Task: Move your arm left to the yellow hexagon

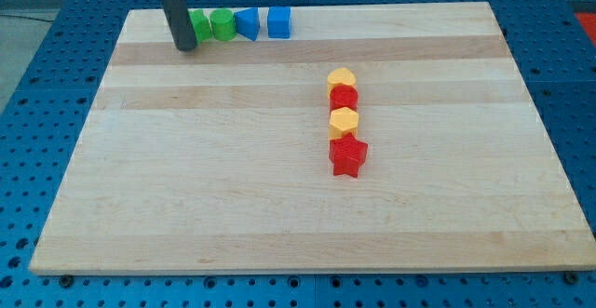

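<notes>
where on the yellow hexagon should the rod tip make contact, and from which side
No grip, only a push. Meet the yellow hexagon on its bare left face, from the view's left: the red star touches it below, a red block above. My tip is far up-left.

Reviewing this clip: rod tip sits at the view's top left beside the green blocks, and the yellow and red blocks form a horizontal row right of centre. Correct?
Not quite. In the camera view the yellow block, red block, yellow hexagon and red star form a vertical column, not a horizontal row. My tip is at the view's top left beside the green blocks.
</notes>
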